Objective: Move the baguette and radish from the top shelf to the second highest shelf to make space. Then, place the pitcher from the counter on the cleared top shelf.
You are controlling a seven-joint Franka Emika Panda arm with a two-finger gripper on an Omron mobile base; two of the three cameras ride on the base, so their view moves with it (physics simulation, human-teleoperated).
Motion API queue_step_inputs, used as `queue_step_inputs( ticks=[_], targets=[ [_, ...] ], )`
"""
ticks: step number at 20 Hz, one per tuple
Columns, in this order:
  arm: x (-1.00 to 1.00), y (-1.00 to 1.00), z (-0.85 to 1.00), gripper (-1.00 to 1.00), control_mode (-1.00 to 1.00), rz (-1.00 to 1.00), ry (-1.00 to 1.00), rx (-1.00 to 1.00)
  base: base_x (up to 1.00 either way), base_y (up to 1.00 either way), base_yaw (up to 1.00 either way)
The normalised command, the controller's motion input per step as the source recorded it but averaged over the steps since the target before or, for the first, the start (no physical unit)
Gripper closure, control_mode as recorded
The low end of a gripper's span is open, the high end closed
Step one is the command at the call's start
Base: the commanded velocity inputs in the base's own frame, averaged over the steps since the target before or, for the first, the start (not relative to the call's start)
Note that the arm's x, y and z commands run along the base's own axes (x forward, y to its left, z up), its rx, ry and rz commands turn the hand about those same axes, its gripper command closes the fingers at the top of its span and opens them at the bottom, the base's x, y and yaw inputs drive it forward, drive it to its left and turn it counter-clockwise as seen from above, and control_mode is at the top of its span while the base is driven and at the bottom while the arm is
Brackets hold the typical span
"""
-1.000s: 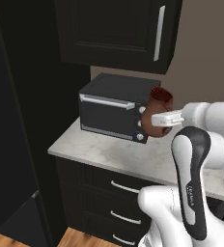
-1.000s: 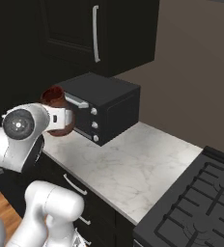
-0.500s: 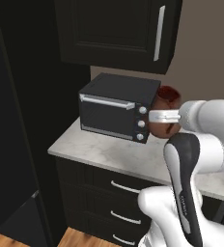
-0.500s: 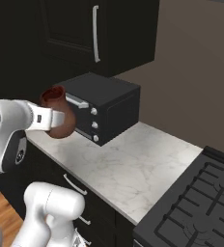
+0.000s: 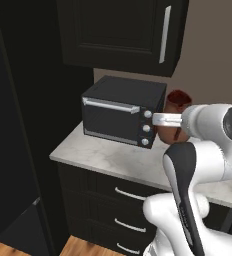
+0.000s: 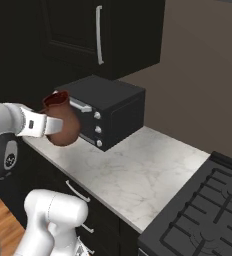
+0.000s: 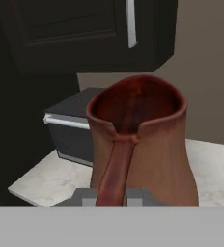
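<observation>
The pitcher (image 6: 67, 131), a reddish-brown clay jug, hangs upright in the air above the counter (image 6: 133, 170), beside the knob end of a black toaster oven. My gripper (image 6: 51, 124) is shut on its thin loop handle from the side. In the left base view the pitcher (image 5: 178, 99) shows behind the gripper (image 5: 157, 119), above the counter (image 5: 105, 156). In the hand view the pitcher (image 7: 150, 144) stands close in front, its handle running down into the gripper (image 7: 112, 197). The baguette, the radish, the top shelf and the second highest shelf are out of view.
A black toaster oven (image 5: 119, 114) stands on the counter against the wall, under a black wall cabinet (image 5: 123, 35). Black drawers (image 5: 123, 195) with silver handles sit below. A gas stove (image 6: 208, 210) lies at the right. A tall dark panel (image 5: 13, 125) rises at the left.
The pitcher has shifted a little to the right in the left base view, still gripped by the handle. The arm's links have swung round behind it.
</observation>
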Motion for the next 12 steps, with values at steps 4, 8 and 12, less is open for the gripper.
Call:
queue_step_inputs(
  ticks=[4, 8, 12],
  targets=[
    [0.0, -0.33, 0.0, 1.0, -1.0, 0.0, 0.0, 0.0, 0.0, 0.0, 0.0],
    [0.0, -0.33, 0.0, 1.0, -1.0, 0.02, 0.0, 0.01, 0.0, 0.0, 0.0],
    [0.0, -0.03, 0.0, 1.0, -1.0, 0.05, 0.0, 0.0, 0.0, 0.0, 0.0]
  ],
)
